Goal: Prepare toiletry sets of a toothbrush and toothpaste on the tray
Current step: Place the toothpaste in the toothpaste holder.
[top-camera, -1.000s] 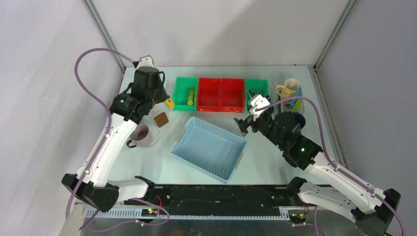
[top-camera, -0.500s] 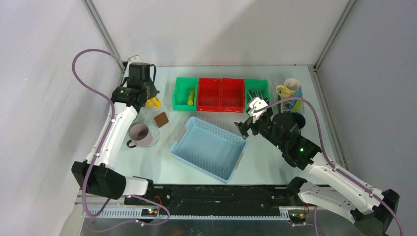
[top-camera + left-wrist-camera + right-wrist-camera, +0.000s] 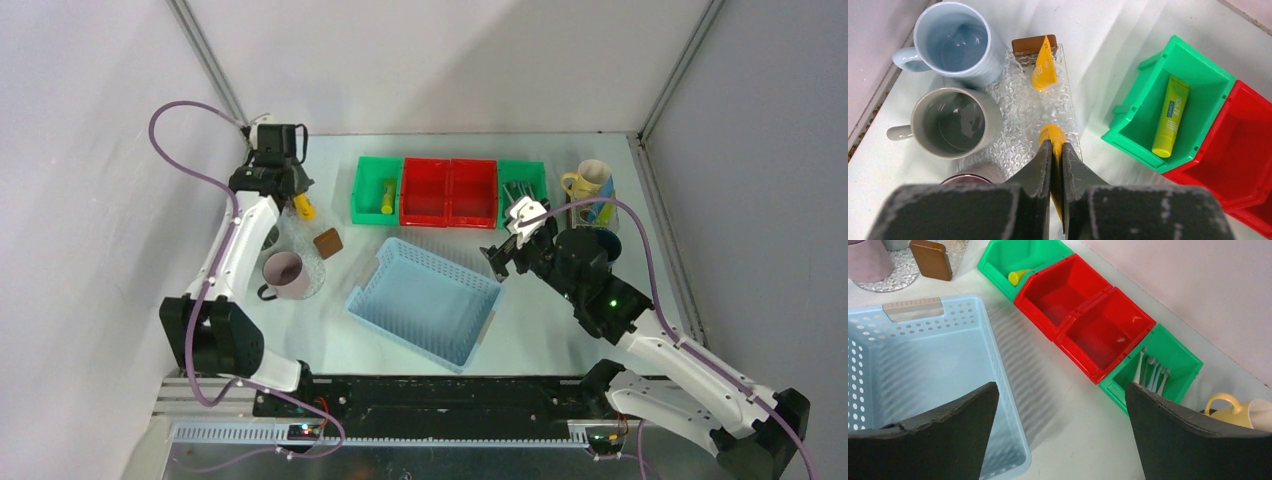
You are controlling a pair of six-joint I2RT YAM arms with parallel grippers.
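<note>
Left wrist view: the left gripper [image 3: 1055, 148] is pinched nearly closed on a yellow tube [image 3: 1052, 134], clamping its flat rear part. The tube's long axis runs in line with the fingers. Its rounded end points away from the wrist, toward the brown block [image 3: 1029, 44] at the far end of the tray [image 3: 1018, 117]. The tube is over the clear bumpy tray, right of the grey mug [image 3: 948, 122]; can't tell if it touches the tray. The pale blue mug [image 3: 950, 42] stands just beyond the grey one. Both are upright and empty, handles to the left. The rim of a pink mug [image 3: 973, 173] shows left of the fingers. 1 yellow-green tube [image 3: 1170, 116] lies in the green bin [image 3: 1148, 95], long axis along the bin.

Top external view: the held tube is near the table's far-left corner.

Right wrist view: the right gripper [image 3: 1060, 390] is spread wide, holding nothing, beside a corner of the light blue basket [image 3: 913, 365]. Toothbrushes [image 3: 1150, 372] lie in a second green bin [image 3: 1188, 365].
</note>
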